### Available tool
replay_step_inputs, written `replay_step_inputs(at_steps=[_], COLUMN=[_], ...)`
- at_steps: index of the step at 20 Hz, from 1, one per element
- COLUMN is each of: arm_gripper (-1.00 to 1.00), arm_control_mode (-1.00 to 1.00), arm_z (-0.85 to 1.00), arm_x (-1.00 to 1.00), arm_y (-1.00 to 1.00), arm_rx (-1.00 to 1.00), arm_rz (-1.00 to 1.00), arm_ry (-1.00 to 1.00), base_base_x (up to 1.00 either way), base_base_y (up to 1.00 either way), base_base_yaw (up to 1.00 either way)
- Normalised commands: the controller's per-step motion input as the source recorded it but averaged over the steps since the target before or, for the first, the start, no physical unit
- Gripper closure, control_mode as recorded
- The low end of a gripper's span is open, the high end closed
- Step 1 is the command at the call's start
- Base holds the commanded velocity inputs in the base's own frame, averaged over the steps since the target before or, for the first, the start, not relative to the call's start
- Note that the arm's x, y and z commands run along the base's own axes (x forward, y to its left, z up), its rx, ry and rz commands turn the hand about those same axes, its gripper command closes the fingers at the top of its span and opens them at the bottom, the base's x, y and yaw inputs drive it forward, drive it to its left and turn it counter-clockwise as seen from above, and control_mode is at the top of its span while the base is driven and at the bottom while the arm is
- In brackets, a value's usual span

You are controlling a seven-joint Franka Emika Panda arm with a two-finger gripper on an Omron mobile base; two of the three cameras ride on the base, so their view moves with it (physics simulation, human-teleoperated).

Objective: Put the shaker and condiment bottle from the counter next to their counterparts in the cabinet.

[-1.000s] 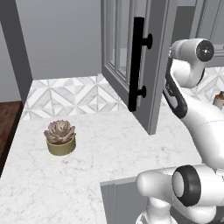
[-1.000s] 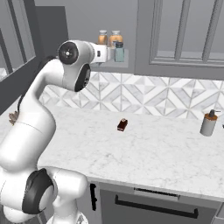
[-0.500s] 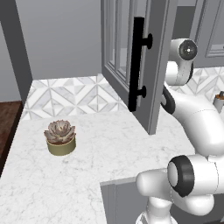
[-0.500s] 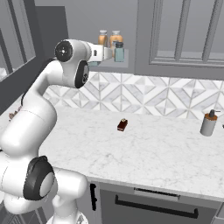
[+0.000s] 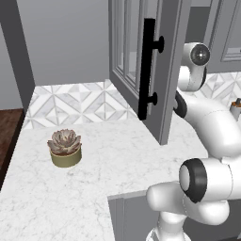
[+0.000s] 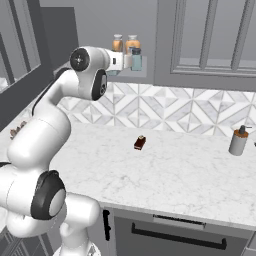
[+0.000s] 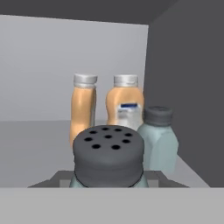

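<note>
While the arm reaches up into the open cabinet (image 6: 150, 75), the jaws (image 7: 108, 177) stand narrow, closed on the shaker (image 7: 108, 156). In the hand view its dark cap with round holes sits close at the bottom centre, with a sliver of pale teal-grey body beneath it between the finger tips.

On the shelf behind it stand three things. A second shaker (image 7: 158, 140), pale teal-grey with a dark cap, stands upright to the right, near the dark side wall. Two orange bottles with pale caps stand behind: a slim bottle (image 7: 83, 109) on the left and a wider bottle (image 7: 125, 107) with a light label beside it, the two near each other but apart. The second shaker partly overlaps the wider bottle from the front.

From the right base view the hand is level with the cabinet floor, and the second shaker (image 6: 136, 59) shows beyond its tip, just in front of the two orange bottles (image 6: 125, 44).

Below, on the white marble worktop (image 6: 175, 175), a small dark brown block (image 6: 140, 143) lies near the tiled back wall, and a grey-brown bottle (image 6: 238, 141) with a dark top stands well off to the right.

From the left base view the glass-paned door (image 5: 141, 70) hangs open, its black bar handle (image 5: 148, 68) upright. A succulent (image 5: 65, 148) in a low olive pot sits on the worktop to the left, well apart from the arm.
</note>
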Motion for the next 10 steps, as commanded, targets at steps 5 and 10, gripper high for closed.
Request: replay_step_inputs(at_steps=[5,10], arm_gripper=[1.0,1.0], arm_control_mode=[-1.0,-1.0], arm_z=[0.0,0.0], arm_x=[0.13,0.18], arm_y=[-0.11,-0.04], arm_rx=[-0.02,-0.13], arm_rz=[0.0,0.0], arm_ry=[-0.05,-0.11], base_base_x=[0.0,0.0], base_base_y=[0.0,0.0], base_base_yaw=[0.0,0.0])
